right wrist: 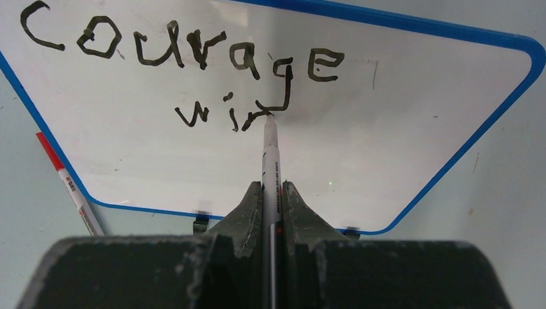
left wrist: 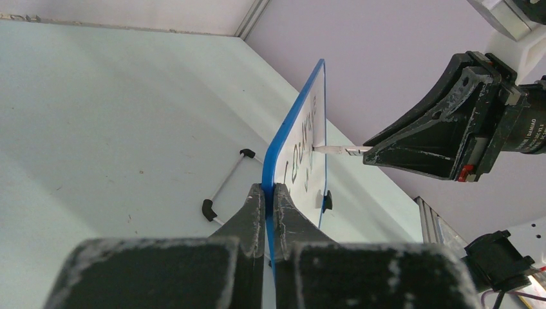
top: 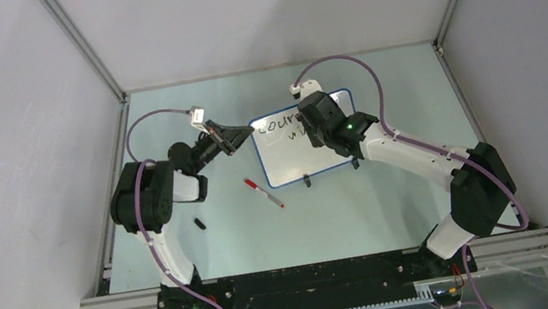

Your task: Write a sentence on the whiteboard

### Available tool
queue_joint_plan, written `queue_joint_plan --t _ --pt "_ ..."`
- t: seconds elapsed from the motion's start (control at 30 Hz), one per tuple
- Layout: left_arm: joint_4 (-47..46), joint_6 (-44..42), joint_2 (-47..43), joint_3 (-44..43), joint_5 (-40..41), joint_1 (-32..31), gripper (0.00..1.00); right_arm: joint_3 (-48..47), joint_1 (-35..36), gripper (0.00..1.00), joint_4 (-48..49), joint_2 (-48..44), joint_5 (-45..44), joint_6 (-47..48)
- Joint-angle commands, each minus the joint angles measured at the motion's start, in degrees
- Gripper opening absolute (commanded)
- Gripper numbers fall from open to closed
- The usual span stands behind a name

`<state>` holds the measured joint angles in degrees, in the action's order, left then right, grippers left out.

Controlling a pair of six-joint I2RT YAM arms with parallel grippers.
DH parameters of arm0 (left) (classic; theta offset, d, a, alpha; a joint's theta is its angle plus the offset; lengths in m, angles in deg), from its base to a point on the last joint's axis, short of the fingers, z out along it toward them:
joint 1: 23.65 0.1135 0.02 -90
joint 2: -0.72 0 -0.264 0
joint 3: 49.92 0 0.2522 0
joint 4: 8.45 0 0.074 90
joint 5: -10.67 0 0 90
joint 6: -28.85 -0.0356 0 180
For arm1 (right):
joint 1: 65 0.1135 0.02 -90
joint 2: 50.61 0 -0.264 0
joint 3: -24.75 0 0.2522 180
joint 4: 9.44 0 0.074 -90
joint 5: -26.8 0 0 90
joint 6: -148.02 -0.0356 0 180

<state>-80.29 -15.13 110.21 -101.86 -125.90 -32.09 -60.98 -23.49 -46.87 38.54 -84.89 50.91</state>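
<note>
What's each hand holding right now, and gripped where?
Left hand pinches the whiteboard by its blue rim, near a corner. Right hand clamps a marker by the barrel, tip on the board.

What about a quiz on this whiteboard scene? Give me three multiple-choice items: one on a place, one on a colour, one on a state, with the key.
1. The red-capped marker lies: A) on the table beside the whiteboard; B) on the whiteboard; C) against the back wall.
2. The whiteboard's rim is: A) red; B) blue; C) green.
3. The right gripper is: A) open; B) shut on nothing; C) shut on the writing marker.
Key: A, it rests on the table by the board's corner; B, the edge shows blue; C, the fingers clamp it.
</note>
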Motion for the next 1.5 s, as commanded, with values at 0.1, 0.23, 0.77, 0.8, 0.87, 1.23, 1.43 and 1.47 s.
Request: queue_joint_plan --t 0.1,0.23,0.77,0.8,0.87,1.23,1.43,1.47 --pt "-2.26 -3.39 -1.48 0.82 -1.16 0.22 0.00 1.21 0.17 0.00 -0.56 -1.76 -1.78 -0.83" --pt "-2.21 -3.40 -1.51 0.84 -1.11 0.26 0.00 1.46 0.48 0.00 -0.61 -1.84 -1.85 -0.81" --pt "-2.24 -3.48 -1.57 0.91 -1.10 0.26 0.00 1.67 0.87 0.00 0.43 -5.50 -1.68 -0.16" --pt "-2.27 -3.48 -1.56 0.91 -1.08 0.27 0.00 1.66 0.90 0.00 0.49 -6.29 -1.73 -0.08" --pt "-2.29 -3.48 -1.56 0.97 -1.12 0.20 0.00 1.69 0.86 0.00 0.65 -7.26 -1.85 0.04" --pt "-2.30 -3.69 -1.73 1.25 -0.72 0.23 0.00 4.48 0.64 0.00 5.91 -9.25 -3.91 -0.11" --pt "-2.26 -3.83 -1.83 1.49 -0.56 0.19 0.00 9.56 -0.63 0.00 10.88 -12.46 -3.40 -0.69" --pt "-2.22 -3.83 -1.83 1.51 -0.50 0.21 0.00 9.83 -0.93 0.00 11.59 -12.75 -2.88 -1.10"
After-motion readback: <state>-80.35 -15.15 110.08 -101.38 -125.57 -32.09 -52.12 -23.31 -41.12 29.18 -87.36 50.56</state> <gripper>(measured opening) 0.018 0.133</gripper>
